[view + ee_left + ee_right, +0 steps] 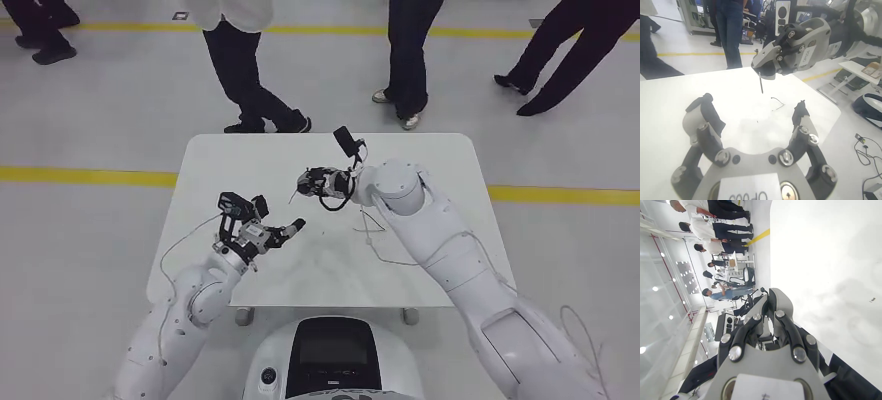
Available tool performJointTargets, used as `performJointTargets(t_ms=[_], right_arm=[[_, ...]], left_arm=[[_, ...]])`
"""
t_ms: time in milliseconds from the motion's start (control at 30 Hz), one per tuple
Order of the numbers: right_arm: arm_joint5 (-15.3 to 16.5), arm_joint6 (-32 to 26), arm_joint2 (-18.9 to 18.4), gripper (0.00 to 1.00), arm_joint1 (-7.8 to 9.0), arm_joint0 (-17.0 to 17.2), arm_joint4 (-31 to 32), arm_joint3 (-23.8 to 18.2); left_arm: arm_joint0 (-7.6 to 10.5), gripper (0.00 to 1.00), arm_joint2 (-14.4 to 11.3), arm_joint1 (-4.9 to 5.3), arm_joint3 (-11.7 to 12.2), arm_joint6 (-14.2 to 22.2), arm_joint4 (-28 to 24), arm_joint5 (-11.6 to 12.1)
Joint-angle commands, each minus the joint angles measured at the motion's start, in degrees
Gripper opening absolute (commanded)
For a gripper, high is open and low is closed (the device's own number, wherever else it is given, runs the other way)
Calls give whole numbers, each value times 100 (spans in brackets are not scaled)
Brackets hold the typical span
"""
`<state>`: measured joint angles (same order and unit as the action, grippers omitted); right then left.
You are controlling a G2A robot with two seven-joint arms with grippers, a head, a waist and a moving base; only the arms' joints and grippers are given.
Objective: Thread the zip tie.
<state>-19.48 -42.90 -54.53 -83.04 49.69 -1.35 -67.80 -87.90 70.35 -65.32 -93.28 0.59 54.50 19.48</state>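
A thin dark zip tie hangs straight down from my right gripper, which is shut on it above the white table; a short end sticks up past the fingers. In the right wrist view the right gripper is closed, with the zip tie end poking out at the tips. My left gripper is open and holds nothing, a short way in front of the hanging tie and lower. From above, the left gripper and right gripper face each other over the table's middle.
A small bent piece of thin wire lies on the table beside the right forearm. A thin cable trails across the table by the right arm. The table's far edge has people standing beyond it.
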Motion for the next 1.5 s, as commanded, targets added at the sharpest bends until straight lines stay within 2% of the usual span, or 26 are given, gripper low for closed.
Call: performJointTargets(t_ms=[0,200,333,567,900,967,1033,1067,1100,1467], right_arm=[[0,53,-1,0,-2,-3,2,8],[31,101,1,0,-2,34,5,-8],[52,149,29,0,11,149,57,-121],[78,194,25,0,15,179,69,-142],[197,99,-155,0,98,376,74,-369],[231,44,-192,0,113,399,45,-396],[273,-1,-229,0,129,422,30,-422],[294,-17,-240,0,135,430,28,-434],[309,-28,-249,0,141,439,29,-442],[610,-90,-326,0,184,499,-80,-428]], left_arm=[[44,100,-11,3,33,-47,-4,-3],[55,100,-28,-2,37,-46,-78,-1],[150,100,-125,11,-18,8,-268,0],[175,100,-103,21,2,-61,-189,-26],[260,100,-135,60,21,44,-618,0],[280,93,-154,80,23,65,-659,0],[305,64,-199,100,26,76,-753,0],[319,54,-221,110,28,77,-783,0],[331,49,-245,119,32,74,-830,0],[512,41,-550,287,60,122,-1722,0]])
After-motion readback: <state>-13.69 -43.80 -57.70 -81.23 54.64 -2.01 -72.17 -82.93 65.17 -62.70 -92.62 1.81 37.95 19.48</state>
